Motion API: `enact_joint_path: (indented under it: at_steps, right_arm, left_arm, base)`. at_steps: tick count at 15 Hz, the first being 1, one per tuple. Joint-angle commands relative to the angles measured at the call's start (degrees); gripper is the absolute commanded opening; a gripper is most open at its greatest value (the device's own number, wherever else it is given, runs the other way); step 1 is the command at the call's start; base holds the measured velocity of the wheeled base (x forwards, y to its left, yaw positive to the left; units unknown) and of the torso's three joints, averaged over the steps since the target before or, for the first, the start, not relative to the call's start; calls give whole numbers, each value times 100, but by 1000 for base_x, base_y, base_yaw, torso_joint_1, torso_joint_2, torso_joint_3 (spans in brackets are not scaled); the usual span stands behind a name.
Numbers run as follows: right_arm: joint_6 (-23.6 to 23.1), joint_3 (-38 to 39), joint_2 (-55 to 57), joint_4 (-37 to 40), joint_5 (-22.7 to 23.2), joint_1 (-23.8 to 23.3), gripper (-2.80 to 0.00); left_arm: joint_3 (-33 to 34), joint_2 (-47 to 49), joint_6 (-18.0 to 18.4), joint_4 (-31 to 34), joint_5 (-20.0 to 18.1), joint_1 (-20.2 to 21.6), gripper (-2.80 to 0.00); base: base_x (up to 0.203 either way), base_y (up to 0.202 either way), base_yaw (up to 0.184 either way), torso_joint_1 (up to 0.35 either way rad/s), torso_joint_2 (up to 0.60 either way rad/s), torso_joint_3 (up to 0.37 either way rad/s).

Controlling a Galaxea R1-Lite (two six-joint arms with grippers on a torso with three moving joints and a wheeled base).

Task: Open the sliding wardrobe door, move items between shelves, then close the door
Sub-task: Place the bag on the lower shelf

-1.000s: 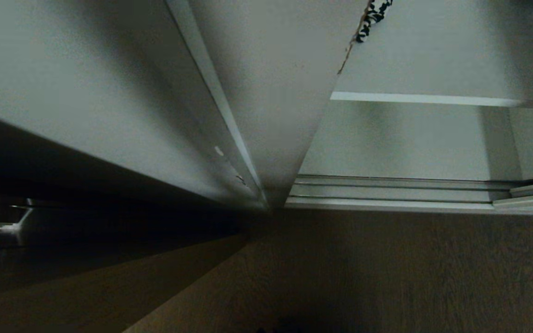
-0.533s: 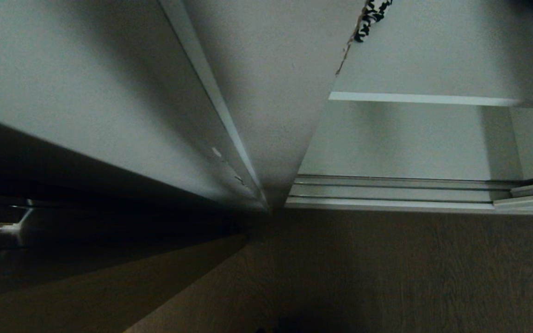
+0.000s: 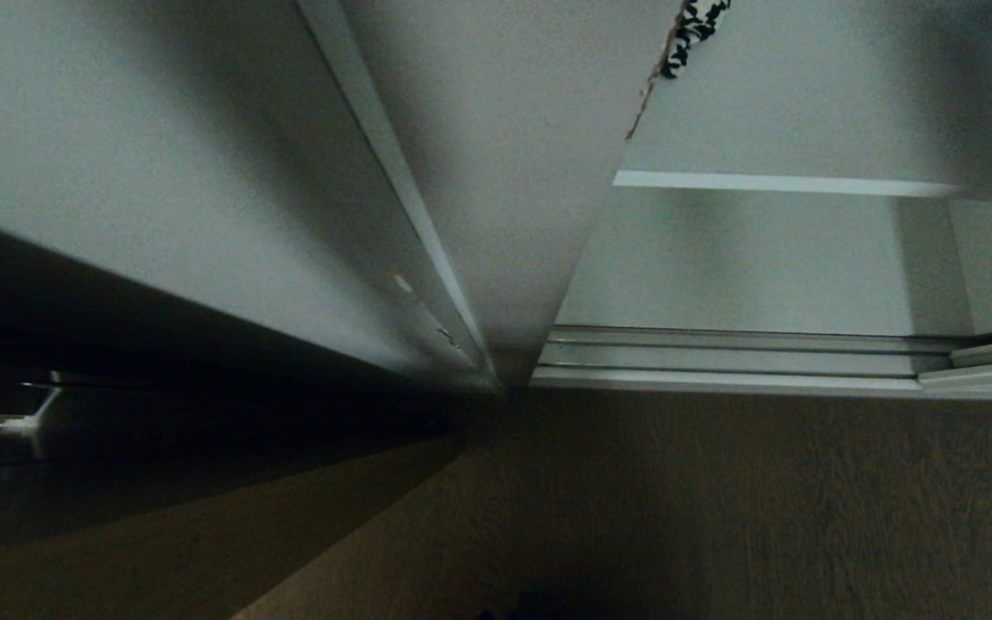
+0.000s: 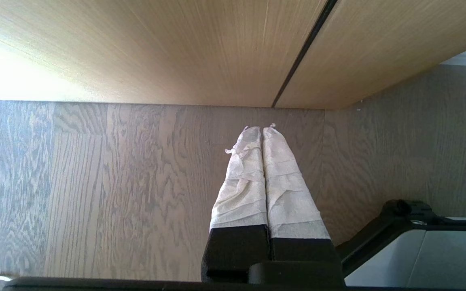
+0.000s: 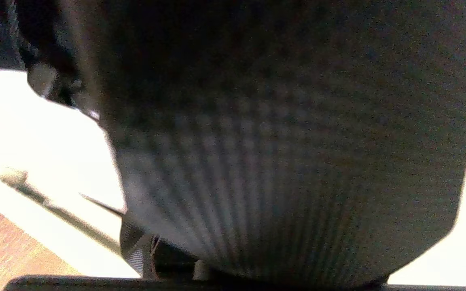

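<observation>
Right gripper moved up; woven black bag (image 5: pixel 281 161) fills right wrist view.

no readable text, labels or numbers

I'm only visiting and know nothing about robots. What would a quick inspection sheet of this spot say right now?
Surface: grey wood-grain floor.
Job's things: white shelf edge in the open wardrobe; black fabric bag fills the right wrist view.
Clutter: black-and-white patterned cloth at the top edge.
Grippers: left gripper shut, above the floor; right gripper's fingers hidden.
Cables: white cable on the floor.
Surroundings: light wood-grain door; silver floor track.
</observation>
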Motion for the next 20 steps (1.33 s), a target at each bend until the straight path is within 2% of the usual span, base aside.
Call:
enact_joint_path:
  at_steps: [1,5,11,20]
  right_arm:
    - [-6,-55,-731,518,-22,1,-280]
    - [9,-20,-1496,1176,-81,4,-280]
    - [-10,41,-2678,2698,-125,77,-280]
    - [-43,107,-4051,4166,-372,620,-280]
  left_arm:
    - [0,-1,0,0,2,2,-280]
    - [0,-1,0,0,2,2,-280]
    - [0,-1,0,0,2,2,-280]
    - [0,-1,0,0,2,2,-280]
  base:
    - [0,0,0,0,0,0]
    - [0,0,0,0,0,0]
    - [0,0,0,0,0,0]
    - [0,0,0,0,0,0]
